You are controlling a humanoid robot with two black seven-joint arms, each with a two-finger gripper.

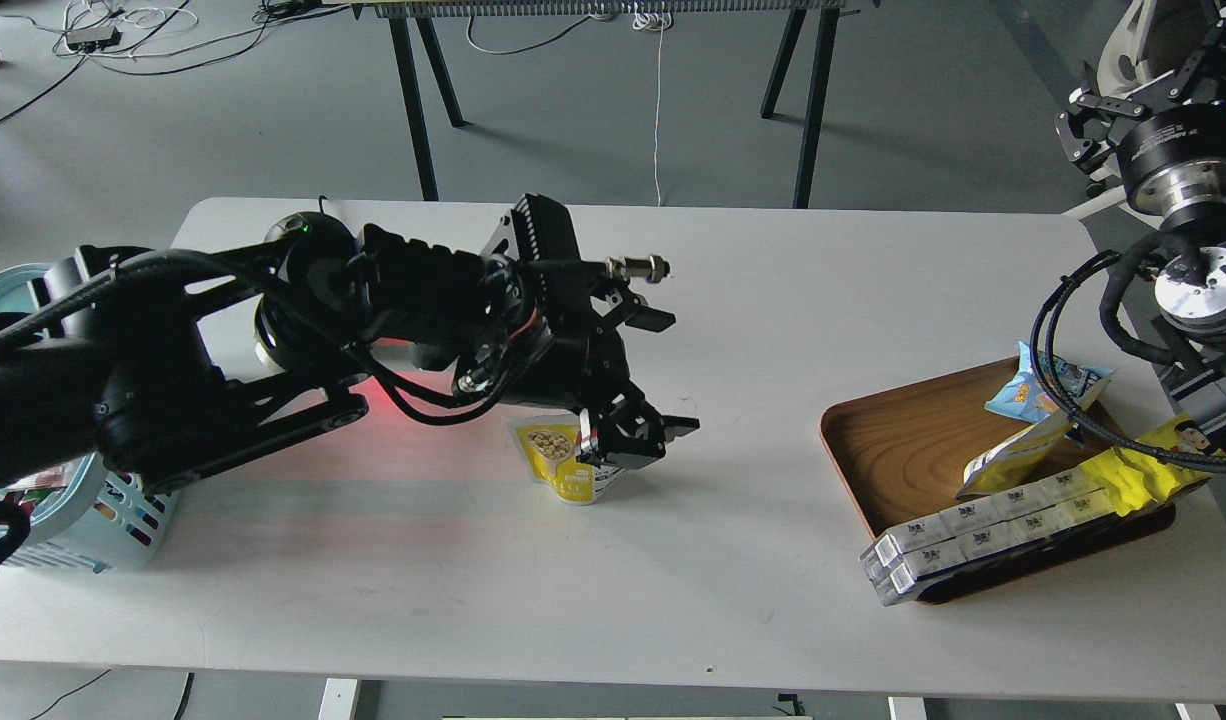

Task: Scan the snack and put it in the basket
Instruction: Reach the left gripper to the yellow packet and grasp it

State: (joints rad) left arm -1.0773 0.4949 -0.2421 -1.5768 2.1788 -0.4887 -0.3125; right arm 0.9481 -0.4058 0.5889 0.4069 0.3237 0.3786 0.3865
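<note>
The snack (556,461), a small yellow pouch with a round picture of beige nuts, stands at the table's middle. My left arm reaches across the table from the left. My left gripper (636,437) is still well above the table, over the pouch's upper right part, with its fingers apart; both point right, past the pouch, and neither touches it. The pouch's white right side is hidden behind it. The light blue basket (123,522) stands at the left edge, mostly hidden by my arm. Joints and the open gripper of my right arm (1178,170) show at the right edge.
A black scanner (303,232) stands behind my left arm, with a red glow on the table (398,412). A brown wooden tray (898,450) at the right holds a blue chip bag (1038,390), a long yellow pack (1138,472) and white boxes (973,535).
</note>
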